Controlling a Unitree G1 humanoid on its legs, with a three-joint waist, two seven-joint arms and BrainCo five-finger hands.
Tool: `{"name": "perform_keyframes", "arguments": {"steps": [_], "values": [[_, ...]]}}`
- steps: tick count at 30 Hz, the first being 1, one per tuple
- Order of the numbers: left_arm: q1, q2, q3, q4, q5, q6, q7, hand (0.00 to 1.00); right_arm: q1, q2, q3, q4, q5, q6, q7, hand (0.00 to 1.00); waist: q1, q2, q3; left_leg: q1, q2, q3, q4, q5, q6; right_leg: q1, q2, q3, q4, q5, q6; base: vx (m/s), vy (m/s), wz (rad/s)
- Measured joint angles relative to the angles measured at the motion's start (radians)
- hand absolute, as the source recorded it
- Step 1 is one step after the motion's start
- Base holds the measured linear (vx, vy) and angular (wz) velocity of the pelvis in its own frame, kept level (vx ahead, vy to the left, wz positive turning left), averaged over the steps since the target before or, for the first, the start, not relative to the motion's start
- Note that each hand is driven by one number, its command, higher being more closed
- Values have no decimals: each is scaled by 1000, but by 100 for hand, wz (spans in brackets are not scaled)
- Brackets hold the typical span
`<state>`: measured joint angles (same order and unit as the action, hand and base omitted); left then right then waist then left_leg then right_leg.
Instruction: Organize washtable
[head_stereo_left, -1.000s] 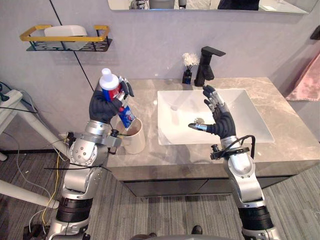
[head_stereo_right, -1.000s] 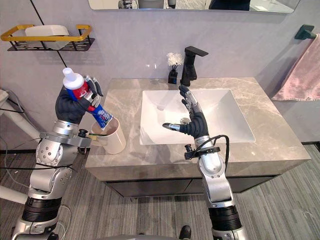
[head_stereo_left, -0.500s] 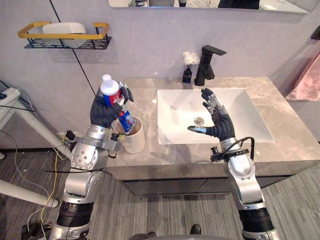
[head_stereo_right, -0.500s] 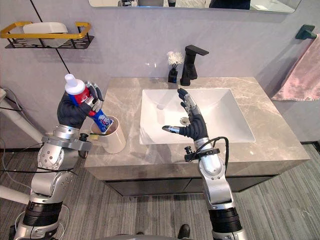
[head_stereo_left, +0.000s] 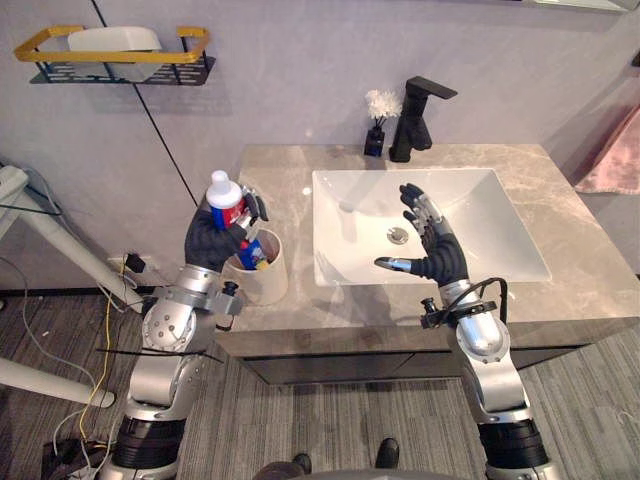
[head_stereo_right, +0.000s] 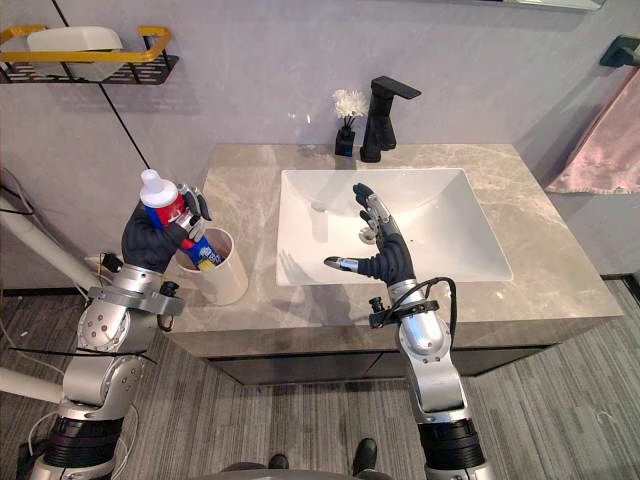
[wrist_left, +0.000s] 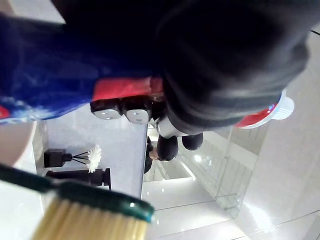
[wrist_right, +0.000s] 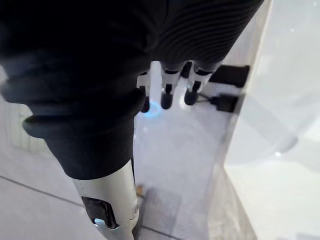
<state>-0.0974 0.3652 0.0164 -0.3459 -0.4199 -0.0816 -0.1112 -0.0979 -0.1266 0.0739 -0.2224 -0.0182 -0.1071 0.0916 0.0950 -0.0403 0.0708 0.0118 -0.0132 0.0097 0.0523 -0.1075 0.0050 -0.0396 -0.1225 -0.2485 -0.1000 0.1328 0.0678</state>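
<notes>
One toothpaste tube (head_stereo_left: 232, 205) is clamped in the curled fingers of the left hand (head_stereo_left: 211, 240), tail dipped in the cup (head_stereo_left: 266, 282) near the counter (head_stereo_left: 575, 235) edge. From the right eye, the right hand (head_stereo_right: 390, 262) is spread empty over the sink (head_stereo_right: 460, 215). At the left wrist, a toothbrush (wrist_left: 90, 210) is crowded close: the cup could be tipped.
</notes>
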Motion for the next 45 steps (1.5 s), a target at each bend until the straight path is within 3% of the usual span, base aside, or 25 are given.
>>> {"name": "perform_keyframes", "arguments": {"steps": [10, 22, 30, 31, 35, 38, 42, 45], "values": [[-1, -1, 0, -10, 1, 0, -16, 0, 6, 0, 2, -1, 8, 0, 1, 0, -1, 1, 1, 2, 0, 17, 1, -5, 2, -4, 1, 5, 0, 0, 0, -4, 3, -3], [-67, 6, 81, -80, 1, -26, 30, 0, 6, -1, -2, -1, 8, 0, 1, 0, 0, 4, 0, 4, 0, 17, 9, -5, 1, 3, 0, 4, 0, 1, -1, -9, -1, 0], [-125, 112, 222, -102, -9, -82, 75, 0, 6, -23, -8, -1, 10, 0, 3, 0, 2, 23, -5, 5, 0, 12, 16, -5, 1, 9, 0, -1, 0, 1, -2, 0, 0, 0], [-122, 129, 257, -122, -23, -86, 82, 100, 7, -25, -12, -1, 10, 0, 3, 0, 4, 27, -7, 5, 0, 10, 16, -5, 1, 9, 0, -1, 0, 1, -2, 0, 0, 0], [-45, 144, 363, -217, -53, -121, 89, 100, 28, -28, -28, -1, 12, -1, 8, 0, 8, 37, -13, 6, 0, 5, 15, -5, 1, 11, 0, -3, 0, 1, -2, 0, 0, 0], [138, 123, 413, -336, -54, -125, 53, 100, 86, -27, -40, -2, 12, -2, 21, 0, 20, 38, -13, 7, 0, 3, 14, -5, 1, 12, -1, -5, 0, 1, -2, 0, 0, 2], [343, -38, 405, -413, -56, -125, 20, 100, 165, 5, -48, -13, 13, -2, 25, 0, 30, 40, -18, 4, 0, -9, 14, -5, 1, 17, -3, -24, 0, -1, -3, -15, 0, 12], [503, -162, 336, -445, -82, -102, -13, 100, 237, 45, -37, -41, 13, -2, 46, 0, 31, 46, -22, -2, 0, -15, 14, -5, 1, 18, -3, -27, 0, -3, -3, -39, -2, 4]]}}
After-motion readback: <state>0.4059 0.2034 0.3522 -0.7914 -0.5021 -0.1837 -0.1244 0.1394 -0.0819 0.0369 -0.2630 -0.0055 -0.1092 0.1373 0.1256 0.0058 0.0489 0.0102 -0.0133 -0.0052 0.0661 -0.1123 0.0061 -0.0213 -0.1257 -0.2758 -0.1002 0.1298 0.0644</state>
